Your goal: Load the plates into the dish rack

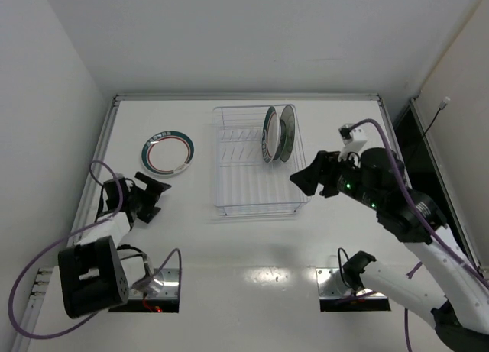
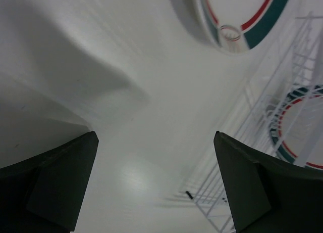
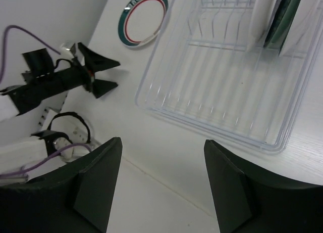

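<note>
Presently my left gripper gapes empty near the flat plate; my right gripper, fingers apart, hangs beside the dish rack holding three upright plates.

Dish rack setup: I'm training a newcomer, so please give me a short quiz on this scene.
1. True or false: a plate lies flat on the table, left of the dish rack in the top view.
2. How many plates stand upright in the rack?
3. The left pincer is: A open and empty; B shut on a plate; C out of sight.
Key: 1 true; 2 three; 3 A.
</note>
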`<action>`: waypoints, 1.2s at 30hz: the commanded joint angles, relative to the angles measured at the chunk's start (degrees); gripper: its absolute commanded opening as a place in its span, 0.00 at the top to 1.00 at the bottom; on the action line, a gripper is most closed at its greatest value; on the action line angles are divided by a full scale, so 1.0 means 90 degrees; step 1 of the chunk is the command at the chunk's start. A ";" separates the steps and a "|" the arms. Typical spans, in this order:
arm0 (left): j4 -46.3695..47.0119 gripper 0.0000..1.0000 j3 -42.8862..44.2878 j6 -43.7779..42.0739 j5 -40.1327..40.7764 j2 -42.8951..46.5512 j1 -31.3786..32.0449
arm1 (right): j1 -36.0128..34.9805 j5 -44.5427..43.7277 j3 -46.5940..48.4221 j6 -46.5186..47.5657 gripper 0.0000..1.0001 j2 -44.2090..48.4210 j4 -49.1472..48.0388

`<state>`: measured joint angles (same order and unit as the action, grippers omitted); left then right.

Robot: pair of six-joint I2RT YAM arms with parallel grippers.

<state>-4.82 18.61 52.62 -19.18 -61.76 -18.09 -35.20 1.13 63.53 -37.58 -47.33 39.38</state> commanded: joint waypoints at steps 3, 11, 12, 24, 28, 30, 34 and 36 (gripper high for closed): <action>0.3148 0.01 -0.0007 0.1232 -0.0584 -0.1268 -0.0070 | -0.0034 0.0324 0.0227 -0.0258 0.37 0.0522 0.0653; 0.4928 0.05 0.0061 0.2335 -0.0973 -0.3653 -0.0070 | -0.0034 0.0119 0.0227 -0.0413 0.37 0.1118 0.1201; 0.5123 0.06 0.0061 0.2463 -0.1032 -0.3888 -0.0070 | -0.0034 0.0061 0.0227 -0.0414 0.35 0.1118 0.1201; 0.5565 0.52 0.0265 0.2513 -0.0847 -0.4563 -0.0129 | -0.0034 0.0118 0.0168 -0.0736 0.35 0.1342 0.1318; 0.5391 0.52 0.0490 0.2649 -0.0916 -0.4768 -0.0129 | -0.0034 0.0178 0.0042 -0.0921 0.35 0.1469 0.1260; 0.5127 0.52 0.0734 0.2649 -0.0829 -0.4769 -0.0129 | -0.0034 0.0178 0.0041 -0.0980 0.35 0.1529 0.1260; 0.4219 0.52 0.1203 0.2152 -0.0536 -0.4846 -0.0129 | -0.0034 0.0178 0.0041 -0.1039 0.35 0.1587 0.1318; 0.3973 0.52 0.1272 0.2093 -0.0535 -0.5021 -0.0129 | -0.0034 0.0178 0.0100 -0.1039 0.35 0.1587 0.1318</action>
<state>40.40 29.56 76.03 -29.30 -103.61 -18.85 -35.40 2.17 63.81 -45.56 -34.50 51.59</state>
